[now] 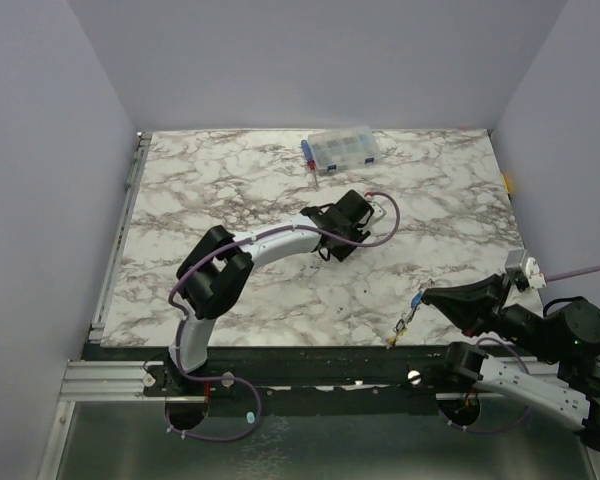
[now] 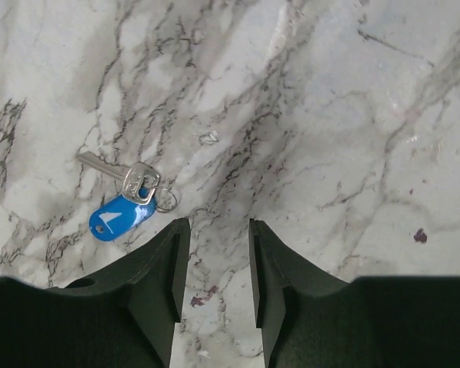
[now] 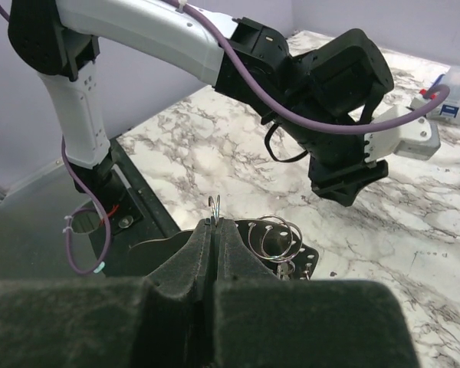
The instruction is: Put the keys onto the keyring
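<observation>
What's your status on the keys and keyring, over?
Left end effector open, empty. Right end effector shut on keyring. Blue-tagged key lying loose on table, not on ring; nothing blocking it.

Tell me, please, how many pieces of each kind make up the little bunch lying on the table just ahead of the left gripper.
Silver key: 1
Blue tag: 1
Small ring: 1
Total: 3
</observation>
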Robot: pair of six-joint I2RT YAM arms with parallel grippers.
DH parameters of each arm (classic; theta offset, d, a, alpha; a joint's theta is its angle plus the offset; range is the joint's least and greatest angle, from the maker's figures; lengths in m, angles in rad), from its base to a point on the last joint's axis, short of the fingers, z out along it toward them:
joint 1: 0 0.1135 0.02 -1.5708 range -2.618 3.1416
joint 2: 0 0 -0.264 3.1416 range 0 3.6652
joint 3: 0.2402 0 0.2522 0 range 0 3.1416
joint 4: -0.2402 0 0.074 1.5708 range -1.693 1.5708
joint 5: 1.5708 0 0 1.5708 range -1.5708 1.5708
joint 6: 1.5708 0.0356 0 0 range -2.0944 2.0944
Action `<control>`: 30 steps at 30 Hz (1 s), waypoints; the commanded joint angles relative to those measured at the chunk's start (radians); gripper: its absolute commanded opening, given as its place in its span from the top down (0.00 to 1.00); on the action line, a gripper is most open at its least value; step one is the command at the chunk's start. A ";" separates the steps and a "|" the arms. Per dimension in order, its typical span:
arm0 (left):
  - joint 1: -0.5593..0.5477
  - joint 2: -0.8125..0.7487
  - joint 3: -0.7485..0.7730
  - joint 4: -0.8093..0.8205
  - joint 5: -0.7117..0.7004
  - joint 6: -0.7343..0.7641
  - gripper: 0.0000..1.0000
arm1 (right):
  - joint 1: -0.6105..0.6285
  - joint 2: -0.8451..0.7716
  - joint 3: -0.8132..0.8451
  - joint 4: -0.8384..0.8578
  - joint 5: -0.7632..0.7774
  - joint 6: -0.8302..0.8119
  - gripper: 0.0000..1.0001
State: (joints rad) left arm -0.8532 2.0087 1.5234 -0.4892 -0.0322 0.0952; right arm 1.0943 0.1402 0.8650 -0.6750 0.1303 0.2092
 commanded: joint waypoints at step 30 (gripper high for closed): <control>-0.092 0.159 0.052 0.031 -0.644 -0.620 0.70 | 0.007 0.067 0.012 0.052 0.008 0.001 0.99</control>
State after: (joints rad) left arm -0.9421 2.1647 1.5799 -0.4480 -0.6353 -0.4961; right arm 1.0943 0.2031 0.8650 -0.6743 0.1299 0.2096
